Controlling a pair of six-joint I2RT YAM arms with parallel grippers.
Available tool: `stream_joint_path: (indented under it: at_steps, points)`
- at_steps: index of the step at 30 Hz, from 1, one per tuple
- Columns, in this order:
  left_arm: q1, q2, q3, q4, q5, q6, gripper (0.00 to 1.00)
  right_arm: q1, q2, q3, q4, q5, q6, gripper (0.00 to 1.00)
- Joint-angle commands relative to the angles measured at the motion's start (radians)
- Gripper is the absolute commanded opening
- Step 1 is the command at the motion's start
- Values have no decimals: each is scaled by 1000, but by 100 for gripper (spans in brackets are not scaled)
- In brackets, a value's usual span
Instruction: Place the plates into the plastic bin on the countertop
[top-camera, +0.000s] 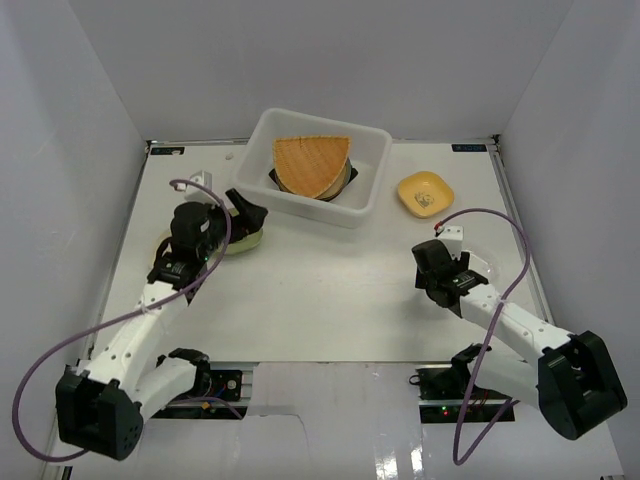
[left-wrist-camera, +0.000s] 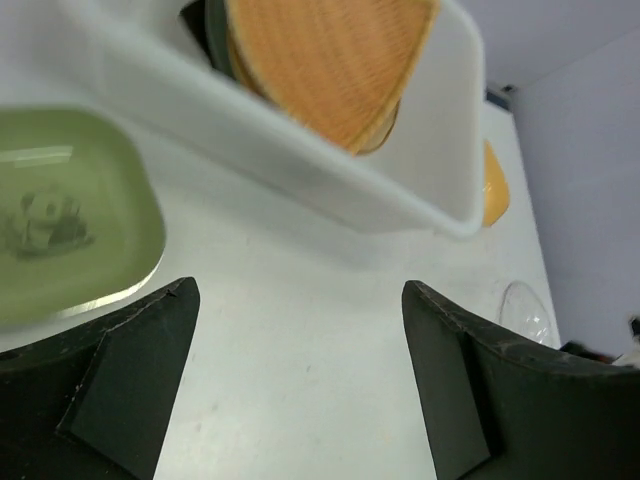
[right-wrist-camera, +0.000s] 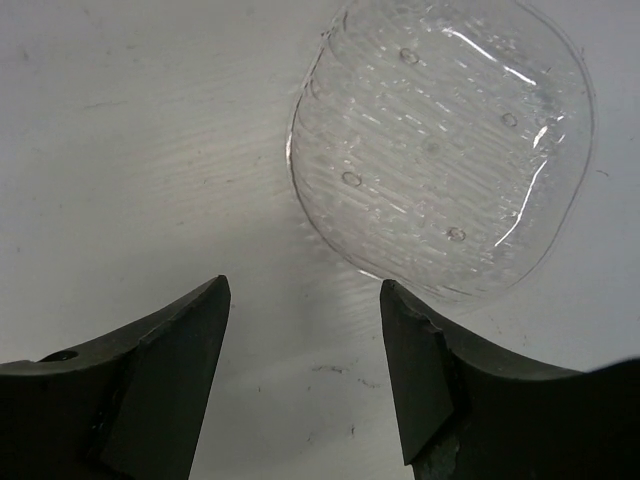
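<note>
The white plastic bin (top-camera: 368, 178) stands at the back middle of the countertop (top-camera: 320, 300). A woven tan plate (top-camera: 312, 163) leans inside it on darker plates. My left gripper (top-camera: 248, 214) is open and empty, just right of a small green plate (top-camera: 243, 240). In the left wrist view the gripper (left-wrist-camera: 300, 300) is over bare counter, with the green plate (left-wrist-camera: 60, 215) at left and the bin (left-wrist-camera: 300, 150) ahead. A small yellow plate (top-camera: 425, 193) lies right of the bin. My right gripper (right-wrist-camera: 305, 300) is open and empty, close before a clear plate (right-wrist-camera: 440, 150).
White walls close in the counter on the left, right and back. Metal rails run along the left, right and back edges. The yellow plate (left-wrist-camera: 494, 185) and the clear plate (left-wrist-camera: 525, 310) also show in the left wrist view.
</note>
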Motion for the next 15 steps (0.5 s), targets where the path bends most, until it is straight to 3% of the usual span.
stream_joint_path:
  at_steps: [1,7,11,15]
  points:
    - [-5,-133,-116,-116,-33,-50,92,-64,33,83,73,34,-55,68]
    - [-7,-351,-254,-239,-173,-105,91,-194,171,114,159,-122,-110,60]
    - [-7,-393,-313,-264,-277,-190,90,-209,240,122,191,-211,-118,56]
    - [-7,-368,-370,-244,-304,-292,91,-220,295,125,205,-188,-121,49]
